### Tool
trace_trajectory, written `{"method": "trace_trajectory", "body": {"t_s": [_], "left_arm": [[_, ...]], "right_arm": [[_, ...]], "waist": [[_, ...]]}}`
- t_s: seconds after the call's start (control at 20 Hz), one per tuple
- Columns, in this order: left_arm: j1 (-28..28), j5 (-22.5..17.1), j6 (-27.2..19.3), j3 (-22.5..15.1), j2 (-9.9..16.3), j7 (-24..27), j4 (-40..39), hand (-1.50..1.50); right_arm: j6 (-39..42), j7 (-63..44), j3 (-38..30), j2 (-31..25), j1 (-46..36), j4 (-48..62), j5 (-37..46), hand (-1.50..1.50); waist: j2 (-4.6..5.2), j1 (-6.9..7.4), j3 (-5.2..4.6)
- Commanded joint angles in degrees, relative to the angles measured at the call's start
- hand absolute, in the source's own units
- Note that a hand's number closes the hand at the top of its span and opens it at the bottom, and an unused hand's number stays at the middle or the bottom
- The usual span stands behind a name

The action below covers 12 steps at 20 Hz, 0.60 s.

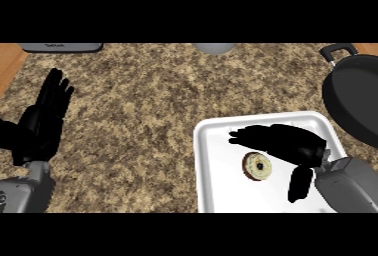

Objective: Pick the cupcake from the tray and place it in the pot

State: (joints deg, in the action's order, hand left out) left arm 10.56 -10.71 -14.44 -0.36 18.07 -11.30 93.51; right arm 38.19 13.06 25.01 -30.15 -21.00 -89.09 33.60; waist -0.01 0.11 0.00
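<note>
A white tray (214,165) lies on the granite counter at the lower right. On it sits the cupcake (258,166), pale with a dark centre. My right hand (284,140) hovers over the tray just above and to the right of the cupcake, fingers stretched out to the left and thumb (299,185) hanging down beside it; the hand is open and does not hold the cupcake. The black pot (354,97) stands at the right edge, partly cut off, its handle (336,50) at the top. My left hand (44,120) rests open at the left, fingers up.
A grey appliance edge (60,47) shows at the top left and a grey round object (214,48) at the top centre. A wooden strip (9,62) borders the counter on the left. Bare granite (140,115) lies between the two hands.
</note>
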Motion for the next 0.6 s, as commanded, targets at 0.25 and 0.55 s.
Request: {"method": "trace_trajectory", "body": {"t_s": [0.25,0.55], "left_arm": [[-3.03,1.79,3.21,1.81,-2.45,2.99,-0.71,0.0],[2.65,1.85,4.98,4.5,-1.48,-1.29,-1.51,0.0]], "right_arm": [[-3.55,2.09,0.49,6.87,2.45,4.64,10.1,-1.5],[-4.91,3.79,-0.56,10.74,0.73,11.57,15.66,-1.5]], "waist": [[0.01,0.08,0.0],[0.04,0.03,0.0]]}}
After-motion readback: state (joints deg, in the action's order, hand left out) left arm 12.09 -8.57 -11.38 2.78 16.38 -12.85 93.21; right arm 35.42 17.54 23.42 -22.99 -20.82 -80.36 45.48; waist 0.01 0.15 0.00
